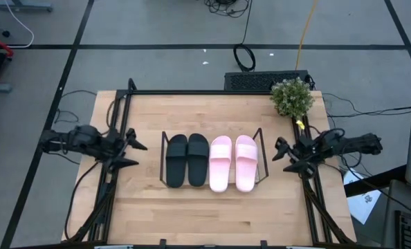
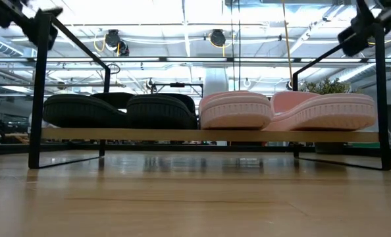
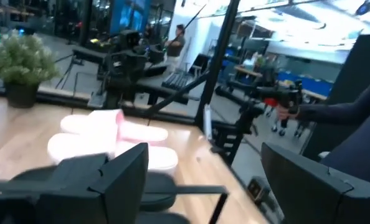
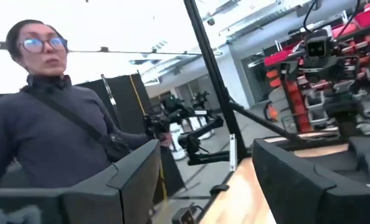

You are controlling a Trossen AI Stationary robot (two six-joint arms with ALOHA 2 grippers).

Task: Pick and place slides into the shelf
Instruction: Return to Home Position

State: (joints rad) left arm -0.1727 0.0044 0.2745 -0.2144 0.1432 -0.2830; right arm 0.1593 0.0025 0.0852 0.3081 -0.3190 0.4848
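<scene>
Counter [image 1: 205,214]: pale wood planks with dark rails along the sides. A small potted plant [image 1: 292,97] sits at the far right corner. Around the counter you see grey floor [image 1: 157,66] crossed by dark lines, and cables [image 1: 244,57] lie beyond the far edge. From counter height the room behind is a bright hall with ceiling lights and pipework. In the right wrist view a person [image 4: 48,143] in a dark top, with a strap across the chest, stands close by.

Shelf [image 1: 163,158]: low and wide with thin dark wire end frames, standing mid-counter. All four slides sit on it side by side, straps toward the far edge. The black slides [image 1: 197,160] fill the left half and the pink slides [image 1: 221,163] the right half. The inner black and inner pink ones lie just beside each other. The black is matte and the pink is pale. Each has one wide strap, and the soles show ribbed edges and rest flat on the shelf board.

Left end effector [image 1: 133,153]: over the left rail, pointing at the shelf and well apart from it, fingers spread, empty.

Right end effector [image 1: 283,155]: over the right rail near the plant, fingers spread, empty.
</scene>
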